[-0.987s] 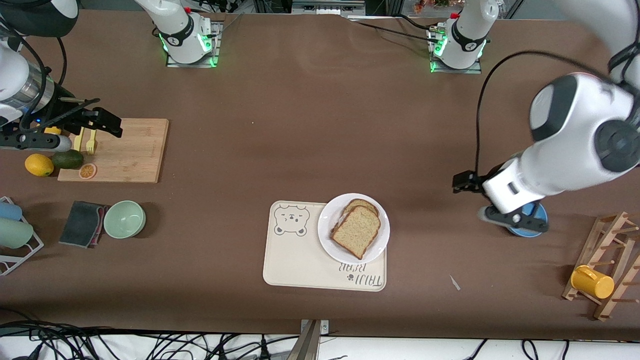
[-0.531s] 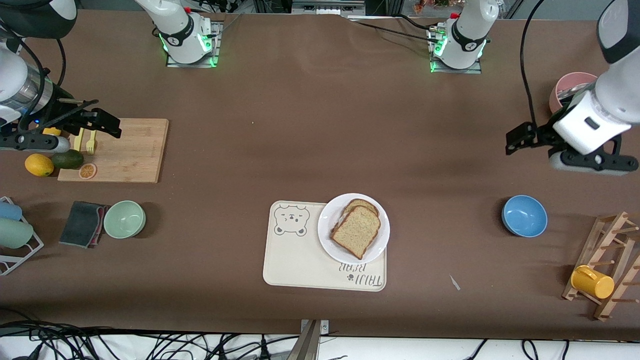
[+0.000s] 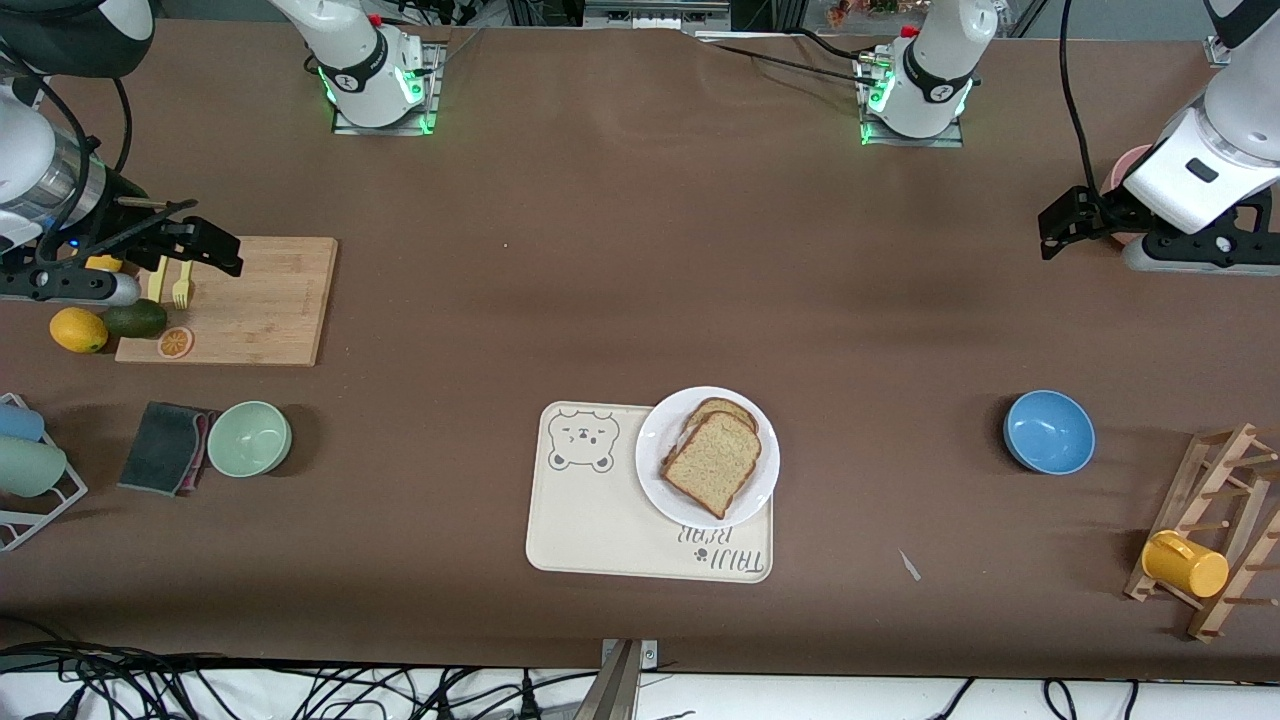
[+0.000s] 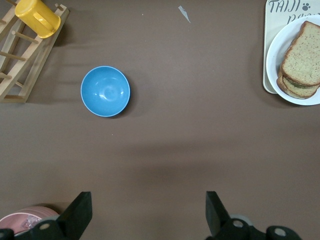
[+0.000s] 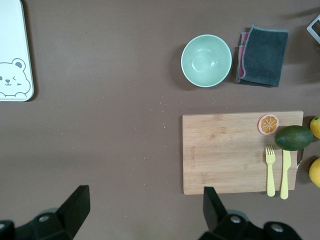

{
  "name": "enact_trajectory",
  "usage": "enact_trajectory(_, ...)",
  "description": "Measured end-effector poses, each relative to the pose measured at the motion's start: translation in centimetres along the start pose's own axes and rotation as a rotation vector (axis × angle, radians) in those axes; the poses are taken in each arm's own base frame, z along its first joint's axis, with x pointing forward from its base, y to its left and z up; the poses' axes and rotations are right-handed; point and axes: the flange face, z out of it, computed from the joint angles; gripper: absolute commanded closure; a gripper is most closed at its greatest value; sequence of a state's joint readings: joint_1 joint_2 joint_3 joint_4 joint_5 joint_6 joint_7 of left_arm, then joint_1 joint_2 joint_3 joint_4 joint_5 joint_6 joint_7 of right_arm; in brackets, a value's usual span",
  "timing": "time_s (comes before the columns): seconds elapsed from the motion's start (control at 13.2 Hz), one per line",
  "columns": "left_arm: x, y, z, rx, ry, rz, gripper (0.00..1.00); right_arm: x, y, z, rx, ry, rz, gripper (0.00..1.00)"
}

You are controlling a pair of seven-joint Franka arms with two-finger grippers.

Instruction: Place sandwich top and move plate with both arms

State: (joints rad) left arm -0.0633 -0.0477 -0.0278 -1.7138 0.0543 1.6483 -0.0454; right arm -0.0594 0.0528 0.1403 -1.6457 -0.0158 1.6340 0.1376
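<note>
The sandwich top (image 3: 712, 463) lies on a lower bread slice on the white plate (image 3: 655, 470). The plate rests on the beige bear tray (image 3: 600, 530), at its end toward the left arm, overhanging the tray's edge. The left wrist view shows the sandwich top (image 4: 304, 55) and the plate (image 4: 273, 60) far from my left gripper (image 4: 147, 215). My left gripper (image 3: 1058, 225) hangs open and empty over bare table beside a pink bowl (image 3: 1122, 170). My right gripper (image 3: 215, 245) waits open and empty over the corner of the cutting board (image 3: 260, 300); its fingers (image 5: 75, 205) stand wide apart.
A blue bowl (image 3: 1048, 431) and a wooden rack (image 3: 1225, 520) with a yellow cup (image 3: 1185, 563) stand toward the left arm's end. A green bowl (image 3: 249, 438), grey cloth (image 3: 163, 446), lemon (image 3: 78, 329) and avocado (image 3: 135, 319) lie toward the right arm's end.
My left arm has swung away from over the blue bowl toward the pink bowl, uncovering the blue bowl. The right arm, plate and bread have not moved.
</note>
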Motion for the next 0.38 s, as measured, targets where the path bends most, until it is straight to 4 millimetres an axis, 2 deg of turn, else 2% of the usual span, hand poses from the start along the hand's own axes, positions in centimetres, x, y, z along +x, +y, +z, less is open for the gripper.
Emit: enact_trajectory(0.38, 0.07, 0.75, 0.30, -0.018, -0.007, -0.005, 0.00, 0.09, 0.38, -0.44, 0.001, 0.009, 0.007, 0.00)
